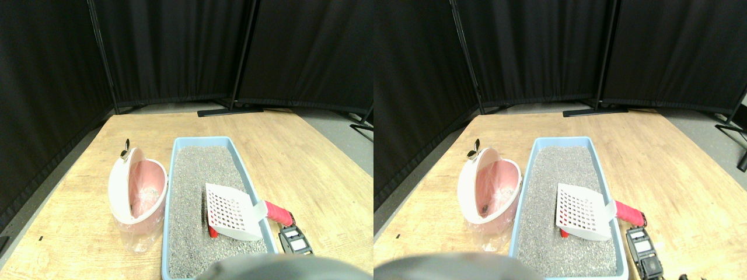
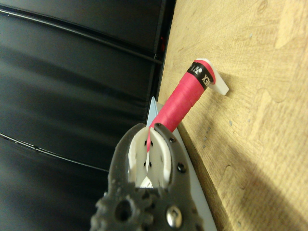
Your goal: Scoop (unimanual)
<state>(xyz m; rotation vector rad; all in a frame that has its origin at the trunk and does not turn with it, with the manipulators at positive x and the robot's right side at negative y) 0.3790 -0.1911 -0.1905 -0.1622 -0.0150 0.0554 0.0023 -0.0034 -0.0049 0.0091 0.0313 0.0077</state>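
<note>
In the blue litter tray, toward the near edge of the wooden floor: white slotted scoop, head lying on grey litter, red object partly hidden beneath it. Red-wrapped handle projecting over the tray's right rim, end close to the gripper. In the wrist view, handle seen running out from between the pale jaw pads of the gripper; the handle's end free beyond the fingertips, contact not fully shown.

Handling, judged: thin plastic, light, fairly stiff, head liable to flex under load; wrapped grip offering friction, best taken mid-handle. Litter loose, granular, likely to sift through the slots.

Containers: tray filled nearly rim to rim with litter. Left of it, touching or just beside, pink bin lined with clear plastic, tilted open; small dark item inside, unidentified. Black curtain panels behind.
</note>
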